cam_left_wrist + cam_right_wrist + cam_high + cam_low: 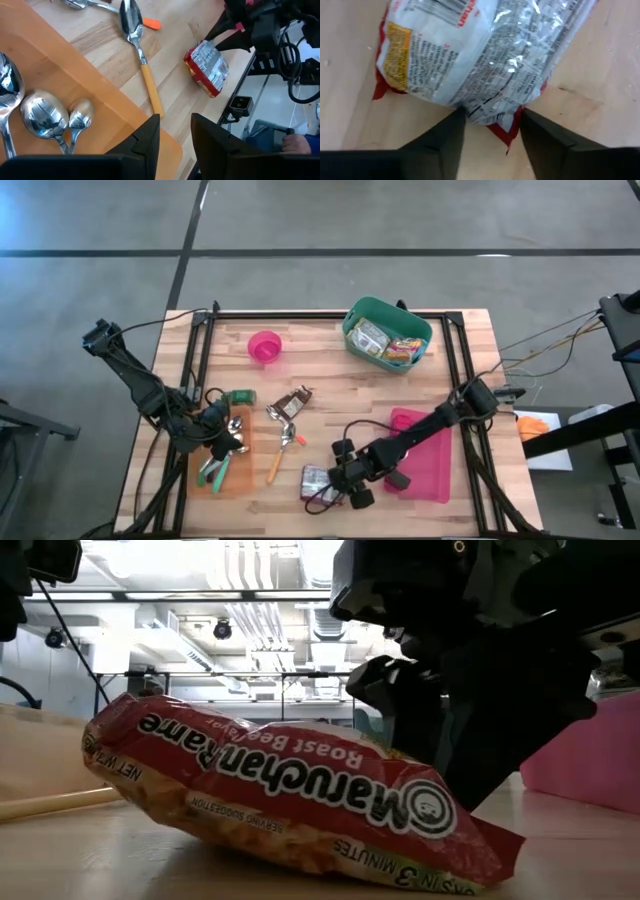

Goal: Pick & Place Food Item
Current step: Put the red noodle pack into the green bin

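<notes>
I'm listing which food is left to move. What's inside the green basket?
The green basket holds several food packets, silver, yellow and pink among them. Anything beneath that top layer is hidden.

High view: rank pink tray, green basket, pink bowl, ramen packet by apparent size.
1. pink tray, though the right arm covers part of it
2. green basket
3. pink bowl and ramen packet look alike; the right gripper hides part of the packet, so no ranking.
</notes>
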Motion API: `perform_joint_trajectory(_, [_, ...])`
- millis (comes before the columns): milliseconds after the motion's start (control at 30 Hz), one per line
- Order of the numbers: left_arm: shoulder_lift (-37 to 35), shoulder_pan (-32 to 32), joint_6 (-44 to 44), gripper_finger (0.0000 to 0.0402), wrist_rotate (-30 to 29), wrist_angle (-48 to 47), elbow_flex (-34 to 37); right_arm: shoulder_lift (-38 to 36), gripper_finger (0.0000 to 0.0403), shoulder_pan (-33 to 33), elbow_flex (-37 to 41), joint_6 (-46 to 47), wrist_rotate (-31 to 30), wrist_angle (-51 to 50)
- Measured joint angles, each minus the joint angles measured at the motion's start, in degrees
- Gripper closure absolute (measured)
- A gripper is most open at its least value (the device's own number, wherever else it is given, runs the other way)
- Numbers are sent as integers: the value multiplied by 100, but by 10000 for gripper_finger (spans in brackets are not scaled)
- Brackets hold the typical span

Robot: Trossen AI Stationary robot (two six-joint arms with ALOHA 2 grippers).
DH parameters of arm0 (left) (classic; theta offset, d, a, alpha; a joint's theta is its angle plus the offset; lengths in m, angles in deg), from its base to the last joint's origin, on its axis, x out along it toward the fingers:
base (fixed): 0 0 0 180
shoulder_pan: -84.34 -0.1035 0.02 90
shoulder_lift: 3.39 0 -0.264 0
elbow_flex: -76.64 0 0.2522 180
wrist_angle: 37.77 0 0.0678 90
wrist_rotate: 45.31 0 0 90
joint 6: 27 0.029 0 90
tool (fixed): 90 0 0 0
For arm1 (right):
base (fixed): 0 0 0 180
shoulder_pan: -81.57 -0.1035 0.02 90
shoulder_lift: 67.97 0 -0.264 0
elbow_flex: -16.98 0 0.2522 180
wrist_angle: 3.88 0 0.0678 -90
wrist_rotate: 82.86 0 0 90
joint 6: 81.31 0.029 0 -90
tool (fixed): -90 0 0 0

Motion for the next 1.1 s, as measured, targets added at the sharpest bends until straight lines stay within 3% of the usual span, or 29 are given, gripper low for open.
perform_joint_trajectory(333, [0, -37, -13, 289, -2, 2, 0, 12, 384, 0, 11, 223, -16, 17])
perform_joint_trajectory(733, [-2, -37, -2, 289, -6, -1, 0, -573, 395, -99, 58, 1406, 46, -123])
perform_joint_trajectory(1100, [-2, -37, 4, 289, -9, -7, 0, -1164, 395, -242, 101, 1955, -599, -85])
